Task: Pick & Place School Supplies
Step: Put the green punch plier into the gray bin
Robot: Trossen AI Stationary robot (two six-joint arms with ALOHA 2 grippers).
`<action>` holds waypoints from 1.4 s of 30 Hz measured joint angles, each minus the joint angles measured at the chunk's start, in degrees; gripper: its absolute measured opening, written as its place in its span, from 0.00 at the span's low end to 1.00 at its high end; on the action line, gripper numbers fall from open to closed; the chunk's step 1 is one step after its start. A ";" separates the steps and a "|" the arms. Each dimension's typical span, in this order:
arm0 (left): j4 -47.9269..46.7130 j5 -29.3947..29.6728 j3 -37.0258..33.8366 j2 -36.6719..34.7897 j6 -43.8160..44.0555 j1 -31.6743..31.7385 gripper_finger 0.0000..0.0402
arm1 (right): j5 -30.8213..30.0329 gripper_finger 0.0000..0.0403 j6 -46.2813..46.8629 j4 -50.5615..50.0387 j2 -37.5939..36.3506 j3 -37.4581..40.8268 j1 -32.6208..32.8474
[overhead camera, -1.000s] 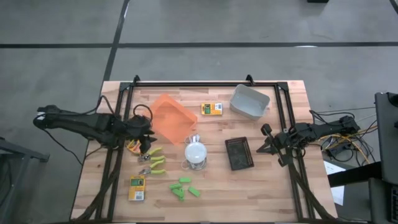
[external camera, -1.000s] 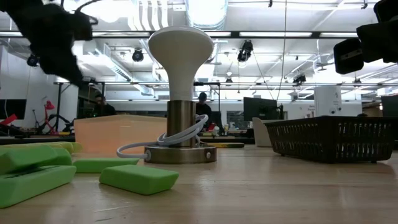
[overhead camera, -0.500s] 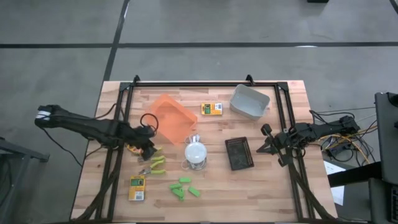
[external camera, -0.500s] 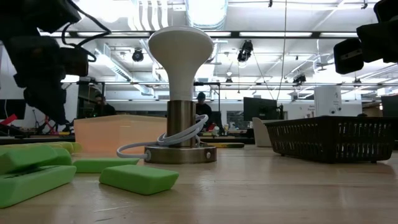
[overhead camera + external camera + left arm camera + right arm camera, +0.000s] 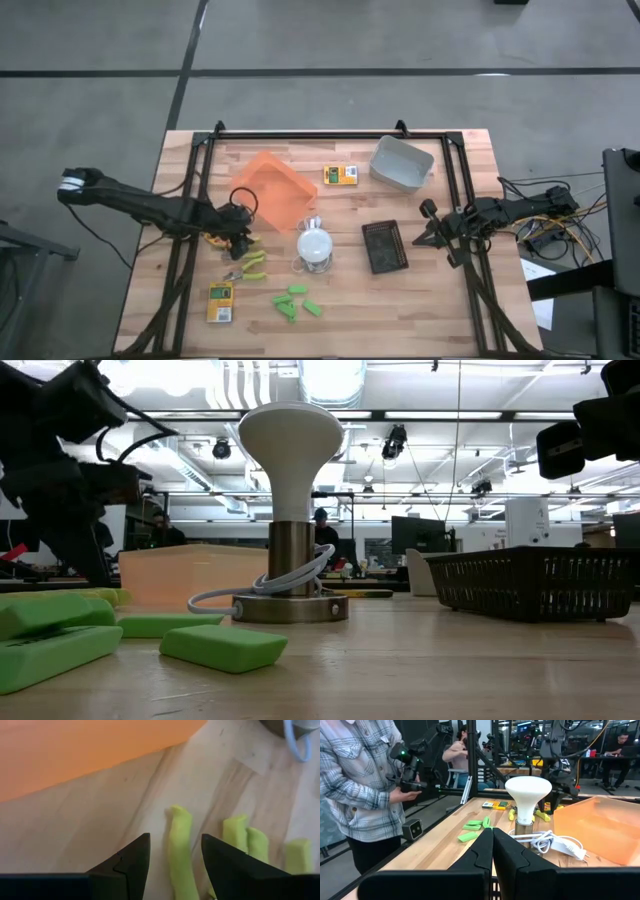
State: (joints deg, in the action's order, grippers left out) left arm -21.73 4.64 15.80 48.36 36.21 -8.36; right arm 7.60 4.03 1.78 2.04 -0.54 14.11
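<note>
My left gripper (image 5: 172,857) has its dark fingers apart, straddling one yellow-green tool handle (image 5: 181,850) on the pale wooden tabletop (image 5: 100,825), the translucent orange tray (image 5: 75,750) just beyond.

You get one camera straight above the counter (image 5: 400,300) and one level with its surface. Your wrist cameras sit close; all see the white lamp (image 5: 315,243).

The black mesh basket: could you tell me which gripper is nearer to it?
Right. The right gripper sits just beside the black mesh basket; the left gripper is across the table.
</note>
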 joint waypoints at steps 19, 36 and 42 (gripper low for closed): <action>4.00 2.11 -1.99 5.79 1.88 0.00 0.38 | 0.00 0.02 0.00 -0.02 0.00 0.00 0.00; 5.54 1.23 -1.91 6.73 4.15 -0.04 0.11 | 0.00 0.02 0.00 0.00 0.00 0.00 0.00; 5.11 0.33 -0.75 5.53 4.48 0.00 0.11 | 0.00 0.02 0.00 -0.01 0.00 0.00 0.00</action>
State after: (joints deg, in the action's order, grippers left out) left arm -16.62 4.97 15.04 53.89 40.69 -8.36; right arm 7.60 4.03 1.78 2.04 -0.54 14.11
